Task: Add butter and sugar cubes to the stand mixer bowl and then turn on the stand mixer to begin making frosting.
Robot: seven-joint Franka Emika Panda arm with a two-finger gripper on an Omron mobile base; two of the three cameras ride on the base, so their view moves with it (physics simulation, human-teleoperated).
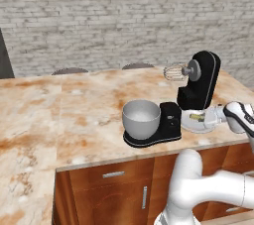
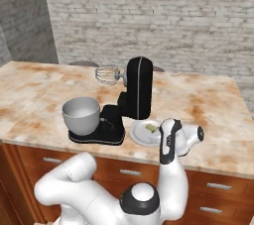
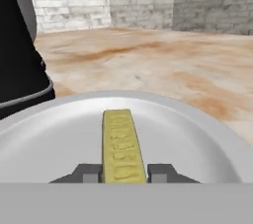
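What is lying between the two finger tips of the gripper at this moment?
In the hand view, the butter lies lengthwise between the fingertips of the gripper, on the white plate.

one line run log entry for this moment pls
phase: grasping butter | gripper: fingertips either side of stick, on plate | bowl: on mixer base | mixer head: tilted up

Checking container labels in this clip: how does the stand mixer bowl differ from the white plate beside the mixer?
The stand mixer bowl is deep and grey; the white plate is flat and shallow. The bowl sits on the stand mixer base and looks empty; the plate rests on the counter and holds the butter. Both are round and upright.
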